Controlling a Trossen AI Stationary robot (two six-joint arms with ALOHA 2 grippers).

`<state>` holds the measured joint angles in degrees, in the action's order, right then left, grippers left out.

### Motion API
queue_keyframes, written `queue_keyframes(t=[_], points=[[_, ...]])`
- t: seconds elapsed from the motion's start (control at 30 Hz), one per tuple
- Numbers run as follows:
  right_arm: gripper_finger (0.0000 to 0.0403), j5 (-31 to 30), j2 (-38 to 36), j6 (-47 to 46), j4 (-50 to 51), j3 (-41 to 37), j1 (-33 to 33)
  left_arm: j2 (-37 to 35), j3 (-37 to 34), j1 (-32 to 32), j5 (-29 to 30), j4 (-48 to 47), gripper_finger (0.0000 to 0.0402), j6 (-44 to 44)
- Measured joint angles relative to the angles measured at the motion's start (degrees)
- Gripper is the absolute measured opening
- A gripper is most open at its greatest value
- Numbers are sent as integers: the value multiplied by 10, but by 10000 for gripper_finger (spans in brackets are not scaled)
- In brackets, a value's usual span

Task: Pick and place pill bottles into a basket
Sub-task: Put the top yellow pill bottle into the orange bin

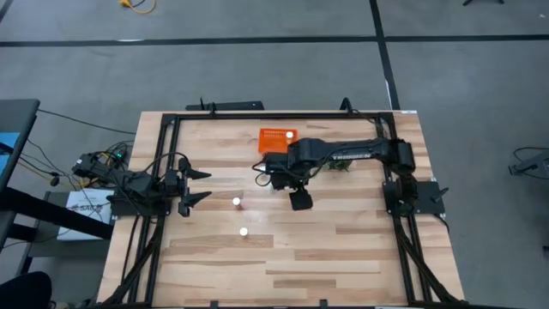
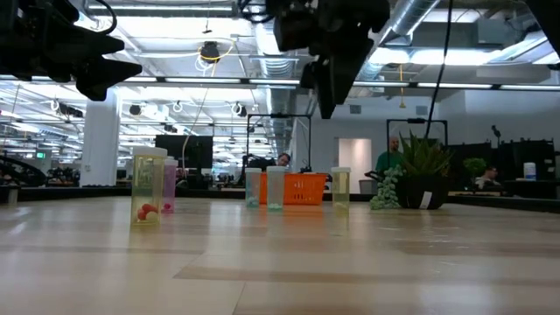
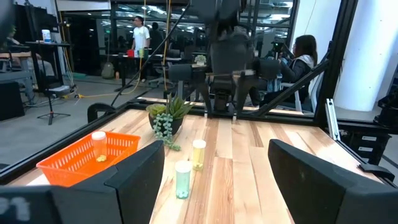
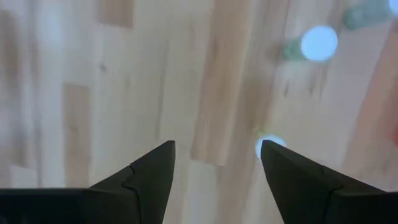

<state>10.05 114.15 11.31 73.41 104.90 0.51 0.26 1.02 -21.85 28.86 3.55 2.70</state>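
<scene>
Worktop (image 1: 343,249) of pale planks carries everything. The right gripper (image 4: 214,165) hangs above its middle, fingers spread and empty, near the orange basket (image 1: 276,140), where one pill bottle (image 3: 99,145) already stands. The left gripper (image 1: 196,186) waits open at its own side. Other bottles (image 2: 148,185) stand loose. Fetching looks underway: next, descend over a cap (image 4: 319,43) and close.

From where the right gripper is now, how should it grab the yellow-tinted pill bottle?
The yellow-tinted pill bottle stands upright on the table, apart from the teal one. Probably best: the right gripper, open and pointing down, descends from above and closes on the cylindrical body just below the cap, fingers on opposite sides.
</scene>
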Motion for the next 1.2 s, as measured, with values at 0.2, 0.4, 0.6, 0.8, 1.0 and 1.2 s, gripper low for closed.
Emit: queue_keyframes(t=[0.2, 0.4, 0.6, 0.8, 1.0, 1.2], points=[[230, 4, -151, -73, -230, -210, 0, 0, 0, 0, 0, 0, 277, 0], [230, -60, -307, -142, -436, -418, 1, 0, 0, 0, 0, 0, 277, 0], [230, -75, -338, -149, -550, -528, 3, 0, 0, 0, -1, 0, 277, 0], [230, -100, -288, -124, -561, -548, 8, 0, 0, 0, -1, 0, 277, 0], [230, -102, -266, -103, -564, -548, 25, 0, 0, 0, 0, 0, 277, 0], [230, -101, -266, -97, -567, -548, 38, 0, 0, 0, 0, 0, 277, 0]])
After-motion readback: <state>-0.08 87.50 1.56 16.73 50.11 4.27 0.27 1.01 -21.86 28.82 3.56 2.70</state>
